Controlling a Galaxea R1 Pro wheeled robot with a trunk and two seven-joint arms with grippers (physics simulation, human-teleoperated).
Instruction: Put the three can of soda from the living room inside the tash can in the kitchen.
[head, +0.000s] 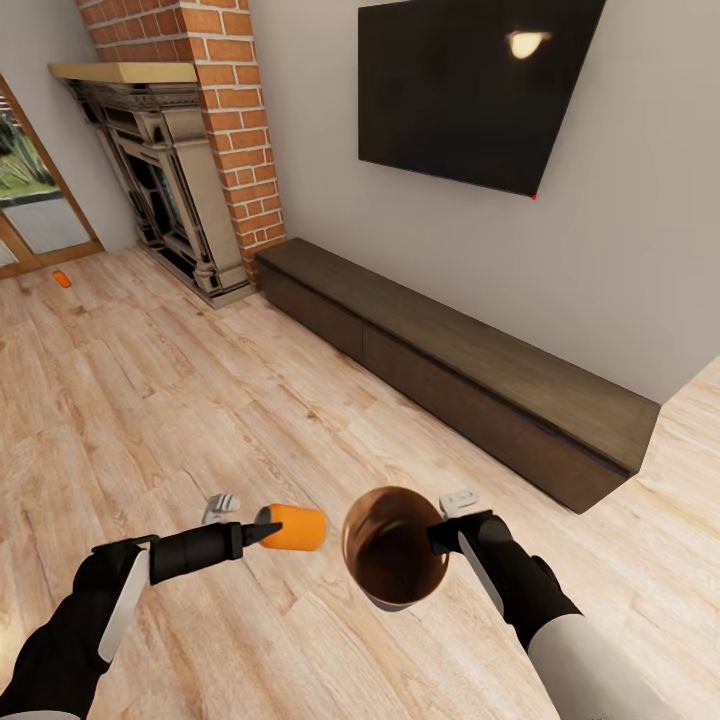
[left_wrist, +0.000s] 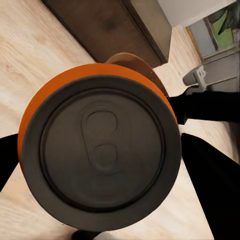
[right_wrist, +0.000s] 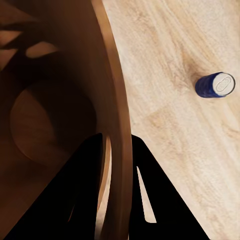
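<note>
My left gripper (head: 266, 529) is shut on a bright orange can of soda (head: 296, 527), held on its side above the floor just left of the tash can (head: 347, 541). The can's dark top (left_wrist: 100, 150) faces the left wrist camera, with the brown bin's rim (left_wrist: 131, 58) behind it. My right gripper (head: 441, 535) is shut on the bin's rim (right_wrist: 113, 75), one finger (right_wrist: 82, 195) inside and one outside, holding the bin off the floor. A dark blue can (right_wrist: 215, 85) lies on the floor beside the bin. Another orange can (head: 62, 279) lies far off near the glass door.
I am in the living room. A long low dark-wood cabinet (head: 450, 370) runs along the wall under a black television (head: 470, 90). A brick fireplace (head: 170, 180) stands at the back left. Light wood floor (head: 150, 400) stretches ahead and left.
</note>
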